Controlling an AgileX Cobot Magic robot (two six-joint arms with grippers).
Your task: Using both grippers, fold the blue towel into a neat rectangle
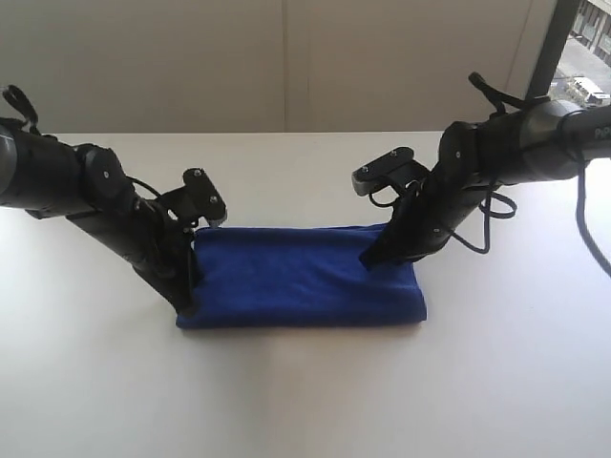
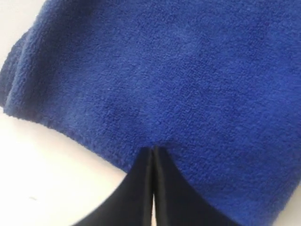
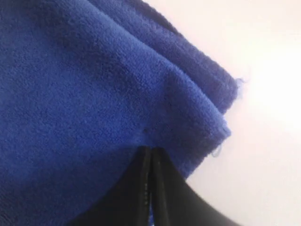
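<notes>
LEFT PINCER [image 2: 153, 149]: my jaws are closed flat together, tips at the edge of the blue towel [image 1: 296, 272]; cannot tell if cloth is caught | RIGHT PINCER [image 3: 150, 149]: my jaws are closed, towel fabric puckers at the tips, pinched | TOWEL: folded rectangle, flat on the white table [image 1: 305, 401], between my arms

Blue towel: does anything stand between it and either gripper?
Nothing visible does. The left gripper and the right gripper both touch the blue towel, each with its jaws closed on the cloth at one end.
</notes>
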